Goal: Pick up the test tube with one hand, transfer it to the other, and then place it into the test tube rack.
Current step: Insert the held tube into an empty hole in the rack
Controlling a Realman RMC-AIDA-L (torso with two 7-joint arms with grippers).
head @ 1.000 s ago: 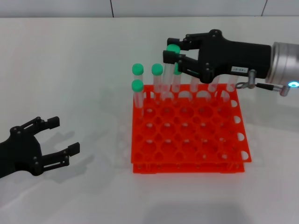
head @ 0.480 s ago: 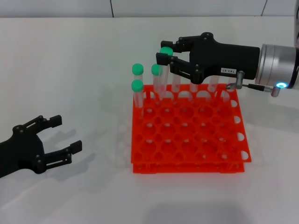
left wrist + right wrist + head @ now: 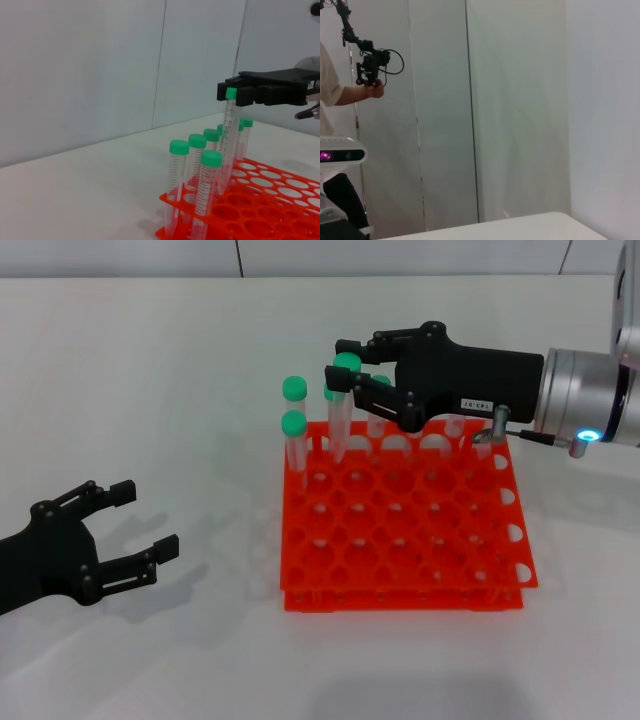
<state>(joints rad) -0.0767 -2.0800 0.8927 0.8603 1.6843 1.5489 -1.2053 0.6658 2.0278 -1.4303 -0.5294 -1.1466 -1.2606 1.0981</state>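
Holding the tube [image 3: 341,408] by its cap, your right tool [image 3: 348,379] hangs it over the rack [image 3: 400,530] near the surface's far edge, tip at a hole in the second row from the back, ready to drop in. Capped tubes already fill the back row. Your left tool [image 3: 128,541] idles, fingers spread, by the near-left corner.

Upright green-capped tubes [image 3: 293,430] crowd the rack's [image 3: 400,530] far-left corner; its nearer rows of holes stand unobstructed.
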